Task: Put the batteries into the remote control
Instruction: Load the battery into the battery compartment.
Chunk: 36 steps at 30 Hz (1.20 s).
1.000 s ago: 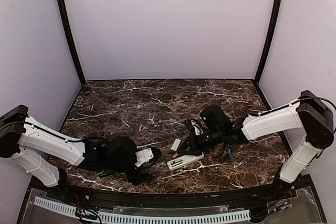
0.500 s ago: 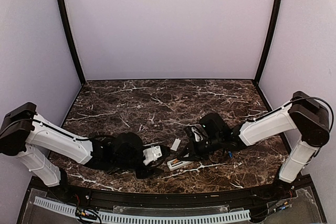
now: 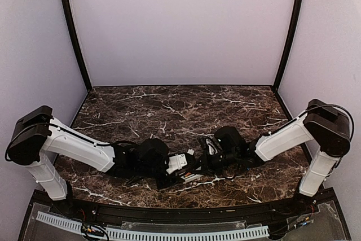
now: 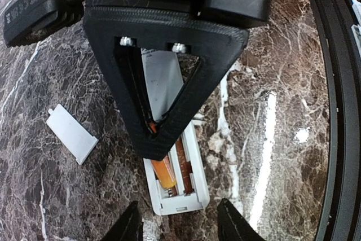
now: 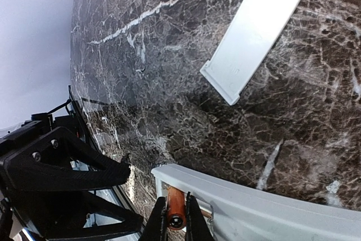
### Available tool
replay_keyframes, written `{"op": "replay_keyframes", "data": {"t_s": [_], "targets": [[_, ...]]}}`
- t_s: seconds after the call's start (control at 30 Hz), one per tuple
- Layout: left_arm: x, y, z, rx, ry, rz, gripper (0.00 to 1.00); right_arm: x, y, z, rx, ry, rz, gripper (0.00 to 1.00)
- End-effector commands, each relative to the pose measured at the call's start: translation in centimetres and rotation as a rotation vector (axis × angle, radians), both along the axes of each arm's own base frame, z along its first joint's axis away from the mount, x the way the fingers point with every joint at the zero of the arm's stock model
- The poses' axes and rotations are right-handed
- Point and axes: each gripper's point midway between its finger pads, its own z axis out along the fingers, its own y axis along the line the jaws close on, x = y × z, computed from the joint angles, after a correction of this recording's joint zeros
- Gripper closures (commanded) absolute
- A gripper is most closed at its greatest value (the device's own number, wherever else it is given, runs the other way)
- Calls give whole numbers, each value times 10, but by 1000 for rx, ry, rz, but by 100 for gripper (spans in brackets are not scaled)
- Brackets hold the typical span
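Right hand (image 5: 174, 218) is seen closed narrowly on the orange battery (image 5: 175, 210), which is being pressed end-on into the open compartment of the remote control (image 4: 176, 193); in the left wrist view the orange battery lies in the left slot, near the spring end, while the slot beside it appears to hold only a dark reddish strip whose nature cannot be told. The remote control lies on the marble worktop (image 3: 169, 111) near its front edge, between the two arms, back face up. The left hand (image 4: 177, 224) is set about the end of the remote with its fingers partly apart, one on each side, and whether they already touch the casing cannot be told. The small flat white cover (image 4: 71, 134) lies just beside the remote on the worktop, apart from it. The blue battery is not made out in the present views. The step in hand is judged to be the seating of the first battery; next, the cell would need to be pushed flat against its spring while the remote is steadied, then the blue one fetched. Compared with a second ago, the left arm has been brought well across toward the remote, its fingers have been narrowed, and the right hand has been lowered onto the compartment.
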Motion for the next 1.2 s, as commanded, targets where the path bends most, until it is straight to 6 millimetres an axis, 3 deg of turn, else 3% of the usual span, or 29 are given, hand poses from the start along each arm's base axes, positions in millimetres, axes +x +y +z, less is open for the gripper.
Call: {"op": "replay_keyframes", "data": {"t_s": [0.0, 0.33, 0.47, 0.57, 0.7, 0.87, 1.17], "targets": [[5, 2, -13, 81, 13, 39, 57, -3, -1, -13, 0, 8, -34, 100], [7, -8, -6, 66, 26, 34, 62, -8, 0, -20, 7, 23, -32, 100], [-3, -15, 6, 16, 100, -14, 60, -13, -4, -24, 5, 42, -35, 100], [3, -12, 16, -25, 142, 7, 59, -14, -8, -25, 1, 47, -43, 100], [15, -6, 6, 11, 187, 57, 61, -15, -5, -25, 10, 52, -36, 100], [15, -1, -14, 102, 226, 74, 62, -15, -6, -27, 19, 62, -43, 100], [15, -8, -2, 28, 285, 75, 61, -19, -6, -30, 26, 54, -42, 100]]}}
